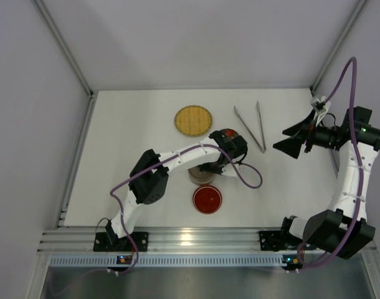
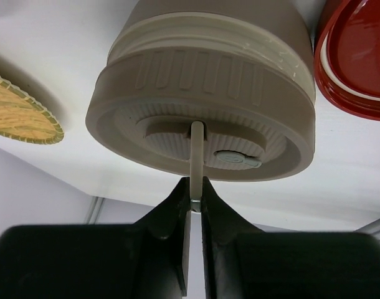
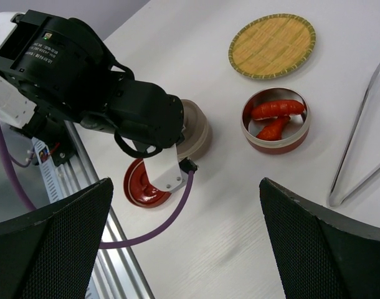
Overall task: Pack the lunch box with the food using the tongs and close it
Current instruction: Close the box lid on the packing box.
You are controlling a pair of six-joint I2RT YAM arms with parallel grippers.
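A round beige container (image 2: 202,93) of the lunch box stands on the table with its ribbed lid on. My left gripper (image 2: 195,184) is shut on the thin upright handle (image 2: 197,152) at the lid's centre. From above, the left arm covers most of this container (image 1: 200,177). An open red tin (image 3: 276,140) holds two elongated red food pieces (image 3: 277,109). The silver tongs (image 1: 252,126) lie flat on the table, right of the plate. My right gripper (image 3: 190,249) hangs wide open above the table, holding nothing, right of the tongs (image 3: 358,143).
A yellow woven plate (image 1: 193,120) lies at the back centre. A red lid (image 1: 207,199) rests upturned near the front edge, beside the beige container. A purple cable (image 3: 171,218) loops off the left wrist. Metal rails run along the near edge.
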